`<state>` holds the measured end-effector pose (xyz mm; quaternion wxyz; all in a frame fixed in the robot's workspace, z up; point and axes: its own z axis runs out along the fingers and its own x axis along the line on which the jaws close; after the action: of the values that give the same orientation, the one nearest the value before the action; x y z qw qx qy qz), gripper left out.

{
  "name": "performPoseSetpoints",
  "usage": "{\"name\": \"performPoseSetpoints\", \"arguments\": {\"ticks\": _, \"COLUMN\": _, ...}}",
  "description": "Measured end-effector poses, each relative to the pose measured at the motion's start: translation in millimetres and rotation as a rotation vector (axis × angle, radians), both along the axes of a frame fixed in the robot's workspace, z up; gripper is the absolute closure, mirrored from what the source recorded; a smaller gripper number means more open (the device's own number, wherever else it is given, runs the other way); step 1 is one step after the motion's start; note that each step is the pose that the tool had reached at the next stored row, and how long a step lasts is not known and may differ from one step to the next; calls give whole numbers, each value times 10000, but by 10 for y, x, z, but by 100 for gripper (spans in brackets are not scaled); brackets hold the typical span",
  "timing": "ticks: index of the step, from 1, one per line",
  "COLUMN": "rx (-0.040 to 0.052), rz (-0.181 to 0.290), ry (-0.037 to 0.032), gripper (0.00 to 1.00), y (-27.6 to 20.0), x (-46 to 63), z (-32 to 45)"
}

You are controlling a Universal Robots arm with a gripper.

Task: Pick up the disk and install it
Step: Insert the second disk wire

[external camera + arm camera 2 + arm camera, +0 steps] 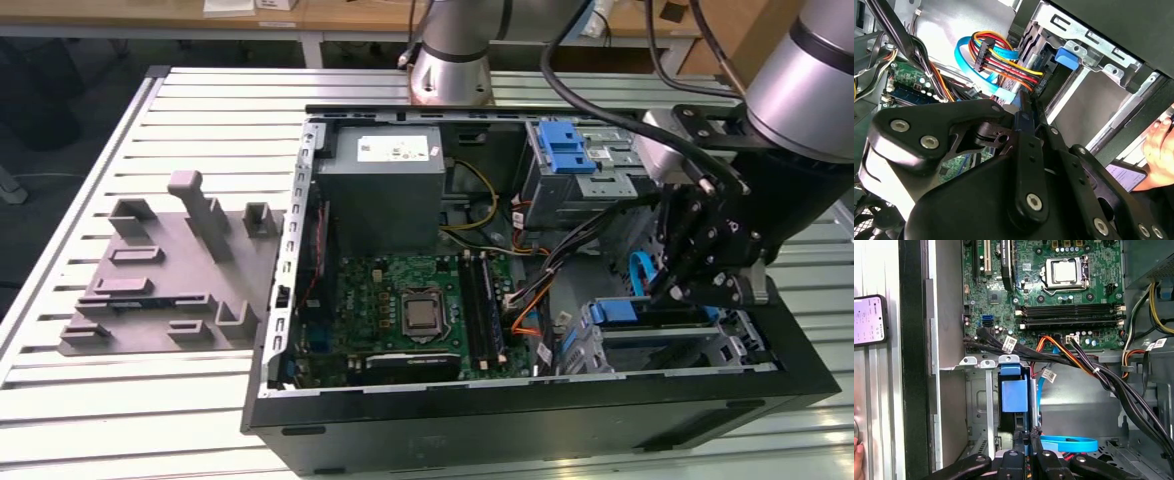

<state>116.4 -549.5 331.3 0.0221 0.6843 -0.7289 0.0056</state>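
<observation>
The disk [647,312] sits inside the lower drive cage [727,352] of the open computer case, at the exterior view's right. Only its blue carrier bracket shows. In the first wrist view the blue bracket [1014,394] fills the bay opening. My gripper [1030,436] is just off the bracket's end, with its black fingers almost closed, most likely on something thin between them. In the second wrist view the gripper [1023,106] points at the bundle of coloured cables [999,60], and the disk's blue tab [1069,57] lies beyond in the cage. In the exterior view the gripper [683,288] hangs just above the disk.
The green motherboard [400,300], a grey power supply box [380,190] and an upper cage with a blue latch [567,150] fill the case. A light blue cable [1069,444] loops near the fingers. A grey fixture [167,275] lies on the table. A hand [1159,145] holds a phone [869,320] beside the case.
</observation>
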Motion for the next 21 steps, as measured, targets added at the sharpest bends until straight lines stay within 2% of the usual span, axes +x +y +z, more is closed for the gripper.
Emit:
{"name": "performPoseSetpoints", "arguments": {"ticks": 10, "rx": 2, "rz": 0, "ry": 1, "gripper": 84, "y": -6, "x": 0, "z": -23}}
{"name": "performPoseSetpoints", "arguments": {"ticks": 12, "rx": 17, "rz": 0, "ry": -1, "gripper": 83, "y": -5, "x": 0, "z": -30}}
{"name": "performPoseSetpoints", "arguments": {"ticks": 13, "rx": 13, "rz": 0, "ry": 0, "gripper": 76, "y": -6, "x": 0, "z": -31}}
{"name": "performPoseSetpoints", "arguments": {"ticks": 14, "rx": 10, "rz": 0, "ry": 0, "gripper": 76, "y": -6, "x": 0, "z": -30}}
{"name": "performPoseSetpoints", "arguments": {"ticks": 17, "rx": 10, "rz": 0, "ry": 0, "gripper": 76, "y": -6, "x": 0, "z": -17}}
{"name": "performPoseSetpoints", "arguments": {"ticks": 21, "rx": 14, "rz": 0, "ry": 2, "gripper": 76, "y": -6, "x": 0, "z": 52}}
